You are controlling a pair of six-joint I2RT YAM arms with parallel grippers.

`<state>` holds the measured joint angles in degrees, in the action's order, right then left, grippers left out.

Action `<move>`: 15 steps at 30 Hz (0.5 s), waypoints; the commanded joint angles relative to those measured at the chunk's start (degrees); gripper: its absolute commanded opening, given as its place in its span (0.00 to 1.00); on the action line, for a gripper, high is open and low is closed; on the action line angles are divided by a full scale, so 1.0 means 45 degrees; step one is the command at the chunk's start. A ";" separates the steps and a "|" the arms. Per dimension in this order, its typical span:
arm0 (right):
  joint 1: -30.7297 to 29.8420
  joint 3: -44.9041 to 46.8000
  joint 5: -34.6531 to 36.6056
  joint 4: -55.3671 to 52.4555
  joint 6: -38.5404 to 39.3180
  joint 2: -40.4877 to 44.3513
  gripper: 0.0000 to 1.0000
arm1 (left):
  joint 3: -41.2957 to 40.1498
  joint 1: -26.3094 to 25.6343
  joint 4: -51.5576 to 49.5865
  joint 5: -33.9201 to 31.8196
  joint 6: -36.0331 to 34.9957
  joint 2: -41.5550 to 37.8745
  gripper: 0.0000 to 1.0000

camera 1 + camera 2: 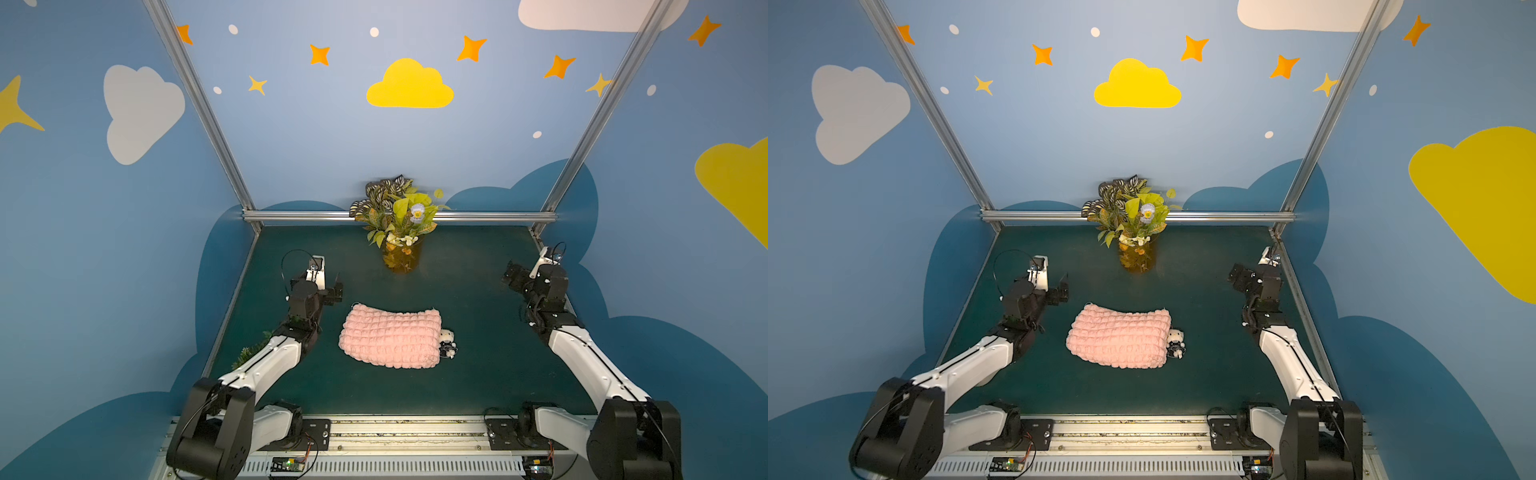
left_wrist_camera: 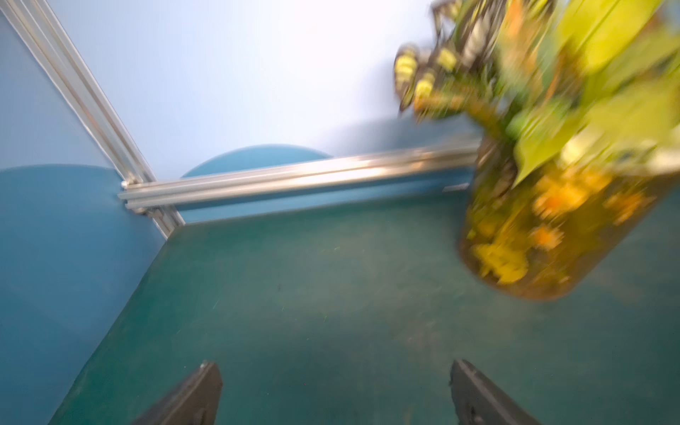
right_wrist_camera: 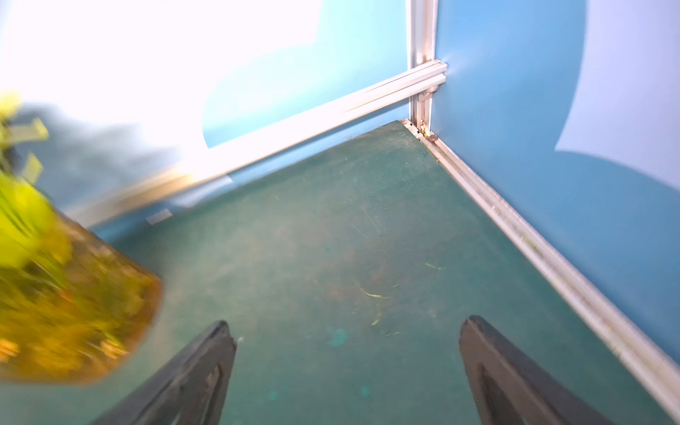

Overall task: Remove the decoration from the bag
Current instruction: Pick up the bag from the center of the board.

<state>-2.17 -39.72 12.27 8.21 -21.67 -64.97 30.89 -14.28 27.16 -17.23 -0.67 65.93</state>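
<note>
Bag [image 1: 390,338] is lying flat on the green table [image 1: 478,374], a bit below centre of frame in both top views, w/ nothing gripping it. Decoration [image 1: 448,343] is sitting at the bag's right end, touching that edge, just right of frame centre. Whether its cord is clipped to the bag can't be told at this res.

Left gripper [image 1: 336,286] is hovering left of centre, up & left of the bag in frame, apart from it. In the left wrist view its two dark fingers [image 2: 195,401] are standing wide apart w/ only bare table between them, so it's fully spread & holding nothing.

Right gripper [image 1: 510,276] is hanging at the right side of frame near the table's right edge, well apart from bag & decoration. The right wrist view is showing its fingers [image 3: 493,368] splayed just as wide, also empty.

Amber vase [image 1: 402,259] of foliage is standing upright in the middle of frame, above the bag, near the back rail [image 1: 490,216]. Both wrist views are catching it blurred.
</note>
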 commanded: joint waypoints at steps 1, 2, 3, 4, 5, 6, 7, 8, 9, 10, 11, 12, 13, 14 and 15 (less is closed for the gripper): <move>0.0052 0.0206 -0.1432 -0.2023 -0.2068 0.0587 0.98 | 0.0894 -0.0464 -0.3729 0.0060 0.1767 -0.1361 1.00; -0.0005 0.0213 -0.1921 -0.2276 -0.2043 0.0761 0.98 | 0.1175 -0.0584 -0.4484 0.0302 0.2245 -0.1704 1.00; -0.0084 0.0205 -0.2278 -0.2831 -0.2225 0.0996 0.98 | 0.1529 -0.0766 -0.5237 0.0703 0.2890 -0.2034 1.00; -0.0164 0.0213 -0.2625 -0.3144 -0.2400 0.1127 0.98 | 0.1772 -0.0941 -0.5845 0.1063 0.3272 -0.2212 1.00; -0.0264 0.0214 -0.3017 -0.3371 -0.2534 0.1265 0.98 | 0.1934 -0.1208 -0.6238 0.1260 0.3583 -0.2315 1.00; -0.0418 0.0214 -0.3352 -0.3668 -0.2724 0.1356 0.98 | 0.2059 -0.1504 -0.6466 0.1314 0.3827 -0.2370 1.00; -0.0589 0.0214 -0.3689 -0.3912 -0.2850 0.1421 0.97 | 0.2175 -0.1810 -0.6650 0.1342 0.4045 -0.2347 1.00; -0.0796 0.0214 -0.3961 -0.4143 -0.2878 0.1443 0.96 | 0.2309 -0.2102 -0.6773 0.1375 0.4268 -0.2249 1.00; -0.0997 0.0200 -0.4163 -0.4416 -0.2926 0.1422 0.95 | 0.2489 -0.2412 -0.6845 0.1404 0.4513 -0.2078 1.00; -0.1167 0.0164 -0.4408 -0.4638 -0.2985 0.1380 0.94 | 0.2695 -0.2680 -0.6981 0.1415 0.4681 -0.1876 1.00; -0.1293 0.0157 -0.4751 -0.4759 -0.3037 0.1316 0.94 | 0.2909 -0.2946 -0.7130 0.1409 0.4843 -0.1541 1.00; -0.1426 0.0156 -0.5043 -0.4896 -0.3104 0.1255 0.93 | 0.3182 -0.3218 -0.7283 0.1432 0.4971 -0.1201 1.00; -0.1584 0.0180 -0.5304 -0.4964 -0.3186 0.1218 0.92 | 0.3455 -0.3516 -0.7434 0.1404 0.5067 -0.0878 1.00; -0.1750 0.0210 -0.5542 -0.4941 -0.3262 0.1167 0.92 | 0.3721 -0.3829 -0.7592 0.1312 0.5167 -0.0523 1.00; -0.1922 0.0214 -0.5813 -0.4904 -0.3347 0.1121 0.92 | 0.3982 -0.4047 -0.7672 0.1291 0.5324 -0.0146 1.00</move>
<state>-9.30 -39.00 -8.05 -10.87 -34.68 -59.55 45.58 -30.48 -2.92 -11.94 19.59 62.30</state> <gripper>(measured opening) 0.920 0.999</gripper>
